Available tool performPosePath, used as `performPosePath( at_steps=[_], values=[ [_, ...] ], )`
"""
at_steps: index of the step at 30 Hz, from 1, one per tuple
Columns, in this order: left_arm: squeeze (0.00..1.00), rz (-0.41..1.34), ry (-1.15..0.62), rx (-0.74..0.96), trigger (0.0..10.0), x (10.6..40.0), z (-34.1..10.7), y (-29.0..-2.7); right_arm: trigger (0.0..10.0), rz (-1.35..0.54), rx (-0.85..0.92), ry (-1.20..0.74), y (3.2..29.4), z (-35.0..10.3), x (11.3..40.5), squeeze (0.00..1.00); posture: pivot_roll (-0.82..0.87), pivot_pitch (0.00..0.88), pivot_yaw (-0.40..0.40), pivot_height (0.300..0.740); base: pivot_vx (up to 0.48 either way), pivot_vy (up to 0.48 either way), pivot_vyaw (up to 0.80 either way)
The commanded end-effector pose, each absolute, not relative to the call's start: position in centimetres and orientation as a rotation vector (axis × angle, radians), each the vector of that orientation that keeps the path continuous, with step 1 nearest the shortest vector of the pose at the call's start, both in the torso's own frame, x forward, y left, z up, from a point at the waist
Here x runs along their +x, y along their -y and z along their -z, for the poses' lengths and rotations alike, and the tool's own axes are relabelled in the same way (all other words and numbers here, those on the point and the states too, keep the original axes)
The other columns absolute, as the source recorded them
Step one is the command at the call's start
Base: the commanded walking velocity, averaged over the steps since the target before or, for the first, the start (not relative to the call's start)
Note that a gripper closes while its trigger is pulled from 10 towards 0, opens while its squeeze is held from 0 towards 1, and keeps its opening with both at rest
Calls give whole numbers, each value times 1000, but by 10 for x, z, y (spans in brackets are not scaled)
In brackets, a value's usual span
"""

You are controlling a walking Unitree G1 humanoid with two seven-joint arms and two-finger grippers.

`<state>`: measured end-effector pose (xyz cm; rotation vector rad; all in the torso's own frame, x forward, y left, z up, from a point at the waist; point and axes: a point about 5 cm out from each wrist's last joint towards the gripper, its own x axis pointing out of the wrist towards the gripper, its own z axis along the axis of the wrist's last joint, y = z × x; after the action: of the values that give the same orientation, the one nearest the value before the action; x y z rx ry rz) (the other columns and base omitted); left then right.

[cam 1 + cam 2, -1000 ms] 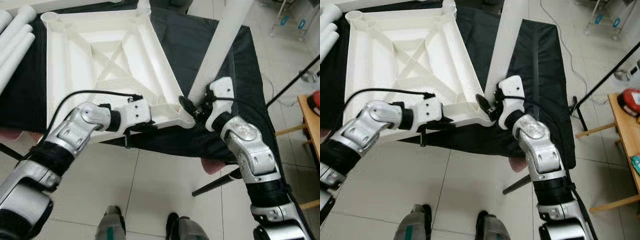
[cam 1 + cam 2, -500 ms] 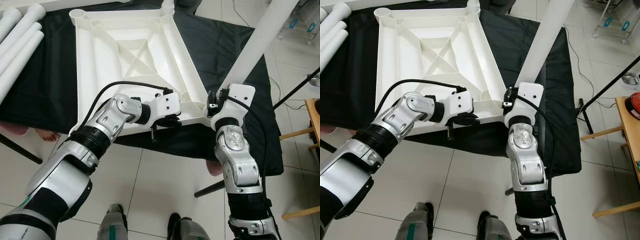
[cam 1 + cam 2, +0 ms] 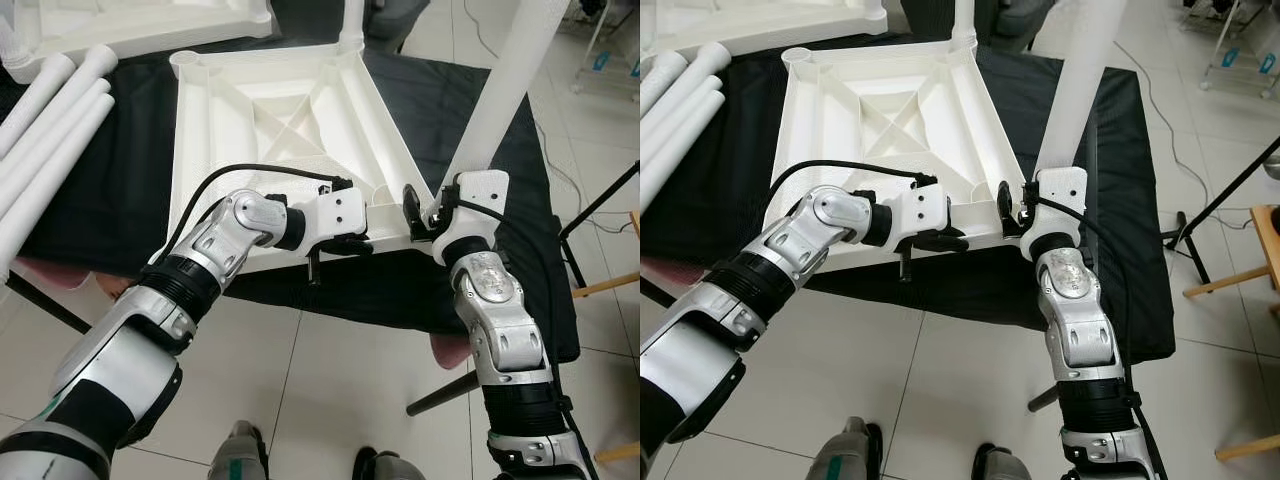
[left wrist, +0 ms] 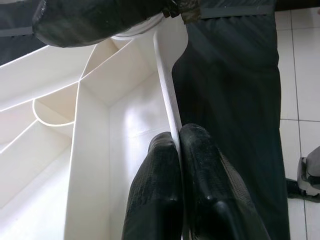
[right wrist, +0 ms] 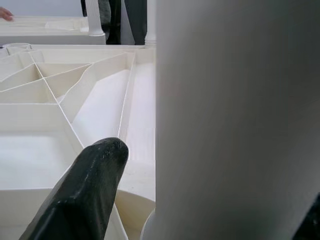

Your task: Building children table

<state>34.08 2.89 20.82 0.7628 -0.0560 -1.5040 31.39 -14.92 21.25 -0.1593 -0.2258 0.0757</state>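
A white ribbed tabletop (image 3: 290,120) lies upside down on the black-covered table (image 3: 420,100). My left gripper (image 4: 178,135) is shut on the tabletop's near rim (image 4: 167,75), close to its near right corner. My right gripper (image 3: 428,215) is open around a long white leg (image 3: 490,100), one black finger (image 5: 95,175) showing beside it. The leg (image 5: 235,125) rises steeply, tilted to the right, with its lower end at that near right corner. Whether it sits in the socket is hidden. Another leg (image 3: 352,20) stands in the far corner.
Several loose white legs (image 3: 50,120) lie on the cloth at the left. A second white tabletop (image 3: 130,25) lies at the back left. A black stand leg (image 3: 440,390) slants across the tiled floor at the right, and wooden furniture (image 3: 610,285) is at the right edge.
The camera has shifted. The leg in my right gripper now stands steeper over the near right corner. My left gripper keeps its hold on the rim.
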Motion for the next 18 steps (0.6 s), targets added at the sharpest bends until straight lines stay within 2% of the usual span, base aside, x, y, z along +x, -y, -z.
performPosePath(
  at_steps=[1, 18],
  values=[
    [0, 1825, 275, 859, 0, 311, -234, 0, 10000, -12, -147, 169, 145, -200, 316, 584, 171, 225, -44, 740, 0, 0, 0],
    [0, 1825, 275, 859, 0, 311, -234, 0, 10000, -12, -147, 169, 145, -200, 316, 584, 171, 225, -44, 740, 0, 0, 0]
  ],
)
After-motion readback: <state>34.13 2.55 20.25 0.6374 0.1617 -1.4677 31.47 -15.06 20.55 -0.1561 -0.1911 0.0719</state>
